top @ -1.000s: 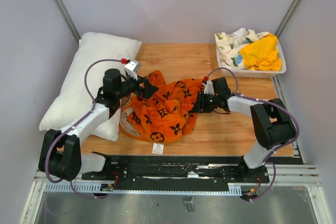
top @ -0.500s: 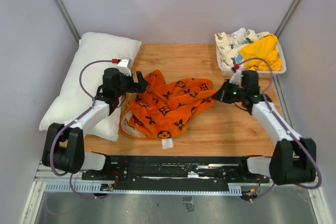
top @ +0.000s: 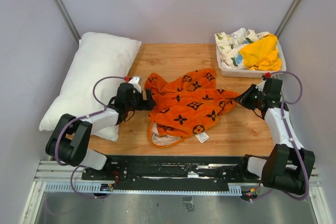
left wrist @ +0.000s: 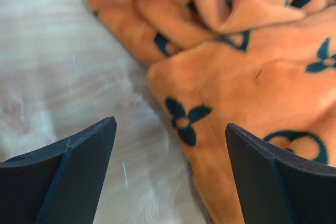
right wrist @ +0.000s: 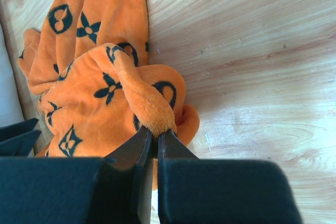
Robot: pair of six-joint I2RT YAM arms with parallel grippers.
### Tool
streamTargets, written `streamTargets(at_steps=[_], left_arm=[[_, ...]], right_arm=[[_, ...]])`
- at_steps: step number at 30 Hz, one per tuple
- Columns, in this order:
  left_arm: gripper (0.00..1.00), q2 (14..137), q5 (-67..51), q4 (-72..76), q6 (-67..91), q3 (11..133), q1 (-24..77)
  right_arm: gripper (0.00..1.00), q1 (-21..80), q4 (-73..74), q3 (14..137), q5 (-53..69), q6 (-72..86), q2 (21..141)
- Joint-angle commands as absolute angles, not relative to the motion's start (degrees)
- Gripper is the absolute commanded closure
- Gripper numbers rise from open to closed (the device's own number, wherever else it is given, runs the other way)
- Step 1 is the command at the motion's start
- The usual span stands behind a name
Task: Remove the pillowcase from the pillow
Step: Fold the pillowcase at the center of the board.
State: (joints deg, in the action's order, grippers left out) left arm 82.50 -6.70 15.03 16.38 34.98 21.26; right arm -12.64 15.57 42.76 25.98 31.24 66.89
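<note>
Pillowcase (top: 186,106) lies crumpled on the table (top: 173,56), fully off the pillow (top: 89,77) at left. Right gripper (right wrist: 154,129) is pinched tight on a thin orange fold. Left gripper (left wrist: 168,145) has its jaws wide and empty at the cloth's left edge. Risk: the small pinch slips under a pull, or the left fingers snag fabric. Print is black flower-and-circle monograms; white tag (top: 201,137) unreadable.

No legible text; pillowcase (top: 186,103) tag (top: 201,138) unreadable

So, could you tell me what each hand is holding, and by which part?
The right hand pinches the orange pillowcase by a bunched fold at its edge; the left hand is open, holding nothing.
</note>
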Motion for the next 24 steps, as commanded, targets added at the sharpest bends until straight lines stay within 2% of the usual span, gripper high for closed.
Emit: streamTargets(at_steps=[1,7,13,17,24], left_arm=[[0.1,79.81,-8.44,20.4,22.61,30.96,21.45],[0.12,82.95,-9.44,22.48,26.87,30.64,21.45],[0.18,88.68,-10.72,28.54,29.48,31.93,21.45],[0.31,92.8,-13.04,28.8,29.84,34.59,21.45],[0.44,91.94,-8.21,31.08,29.46,33.69,21.45]], right_arm=[[0.99,-12.72,16.4,42.17,27.47,30.55,67.42],[0.99,-11.94,14.77,41.38,29.64,30.07,67.95],[0.99,-11.94,14.39,40.83,31.23,29.8,66.88],[0.99,-11.89,14.23,40.58,32.06,29.96,65.98],[0.99,-11.87,13.31,40.27,32.82,30.0,65.95]])
